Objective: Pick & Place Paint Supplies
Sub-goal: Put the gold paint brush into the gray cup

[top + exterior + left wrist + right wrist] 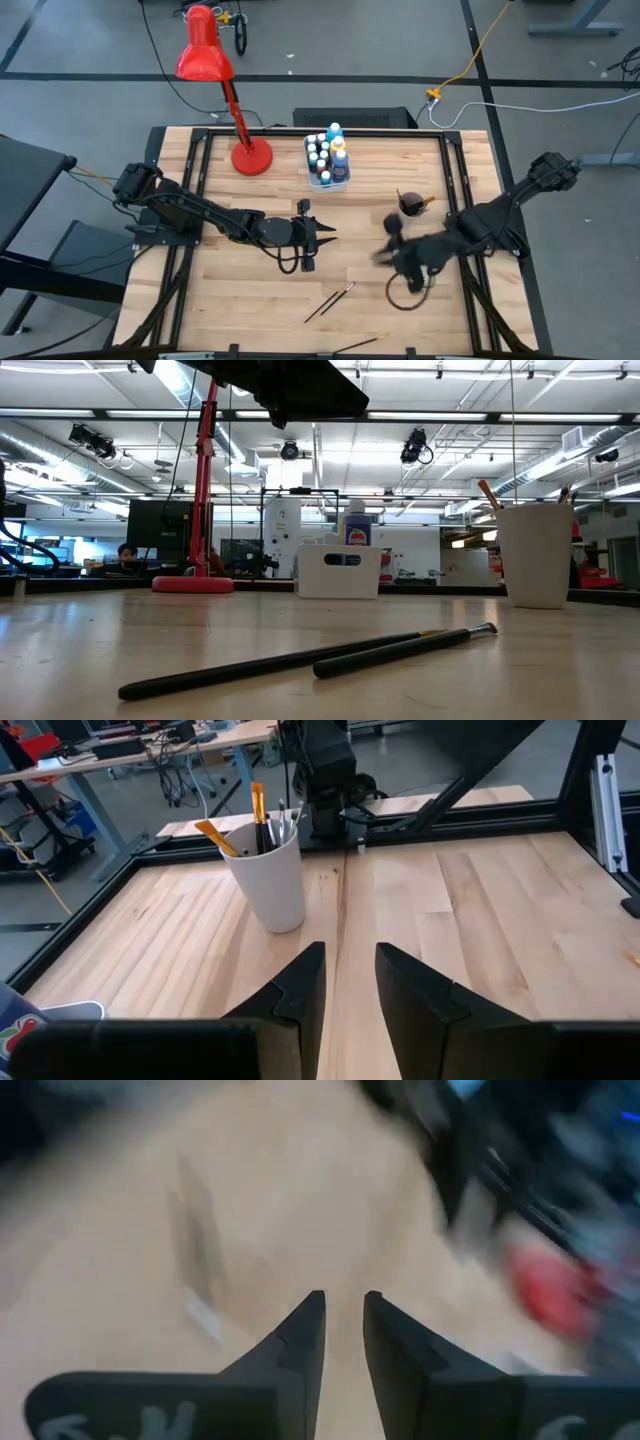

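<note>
Two dark-handled paintbrushes (pixel 330 300) lie side by side on the table near its near edge; the low view shows them flat on the wood (pixel 300 657). A white cup (pixel 410 203) holds more brushes, and in the left wrist view the cup (pixel 268 875) stands upright ahead of the fingers. The white tub (pixel 328 165) holds several white-capped paint bottles. My left gripper (pixel 328 237) hovers mid-table, open and holding nothing (pixel 350 960). My right gripper (pixel 382 253) shows blurred, just right of the left one and above the brushes; it is open and holds nothing (pixel 344 1305).
A red desk lamp (pixel 250 157) stands at the far side, left of the tub. One more thin brush (pixel 355 345) lies at the table's near edge. A dark cable loop (pixel 408 292) hangs under the right arm. A black frame (pixel 200 160) borders the table.
</note>
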### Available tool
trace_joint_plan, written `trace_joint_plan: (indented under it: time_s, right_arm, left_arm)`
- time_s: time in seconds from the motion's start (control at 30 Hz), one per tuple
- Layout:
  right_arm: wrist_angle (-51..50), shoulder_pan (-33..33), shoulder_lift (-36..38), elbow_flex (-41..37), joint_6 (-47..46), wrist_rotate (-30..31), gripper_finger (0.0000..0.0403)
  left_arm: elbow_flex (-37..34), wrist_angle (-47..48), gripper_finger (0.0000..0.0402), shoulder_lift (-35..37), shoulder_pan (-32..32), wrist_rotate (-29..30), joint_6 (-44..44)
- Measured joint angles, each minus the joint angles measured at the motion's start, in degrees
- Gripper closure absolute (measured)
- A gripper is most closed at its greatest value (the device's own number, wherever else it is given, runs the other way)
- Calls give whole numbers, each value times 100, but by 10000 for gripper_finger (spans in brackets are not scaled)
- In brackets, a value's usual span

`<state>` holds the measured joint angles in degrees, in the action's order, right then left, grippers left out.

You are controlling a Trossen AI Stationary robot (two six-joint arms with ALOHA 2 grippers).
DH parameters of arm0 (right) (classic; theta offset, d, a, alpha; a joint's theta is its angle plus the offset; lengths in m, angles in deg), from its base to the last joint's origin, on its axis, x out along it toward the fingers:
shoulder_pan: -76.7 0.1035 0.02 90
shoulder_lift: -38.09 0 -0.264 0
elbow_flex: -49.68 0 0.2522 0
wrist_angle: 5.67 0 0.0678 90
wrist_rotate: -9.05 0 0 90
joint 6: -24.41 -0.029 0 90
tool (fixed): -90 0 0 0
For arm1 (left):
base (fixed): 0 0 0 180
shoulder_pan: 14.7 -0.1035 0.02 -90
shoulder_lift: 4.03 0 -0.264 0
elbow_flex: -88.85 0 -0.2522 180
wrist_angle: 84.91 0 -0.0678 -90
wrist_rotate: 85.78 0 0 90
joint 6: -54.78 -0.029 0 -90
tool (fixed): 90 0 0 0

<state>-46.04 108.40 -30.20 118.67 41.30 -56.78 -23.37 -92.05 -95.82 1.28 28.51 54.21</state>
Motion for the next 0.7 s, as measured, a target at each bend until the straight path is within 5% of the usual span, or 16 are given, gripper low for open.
trace_joint_plan:
  time_s: [0.1, 0.2, 0.47, 0.7]
  right_arm:
    - [1441, 192, 5, -257, -415, -1223, 330]
    - [3142, 473, -58, -976, -188, -1833, 330]
    - [6597, 880, -1060, -2690, -173, -1320, 330]
    - [7642, 992, -2564, -2507, -560, -1327, 330]
  left_arm:
    - [2, 2, 303, 0, -2, -1, 24]
    - [0, 7, 303, 0, -2, -198, 41]
    - [0, 19, 303, 0, 0, -505, 82]
    - [2, -59, 303, 0, 0, -410, -232]
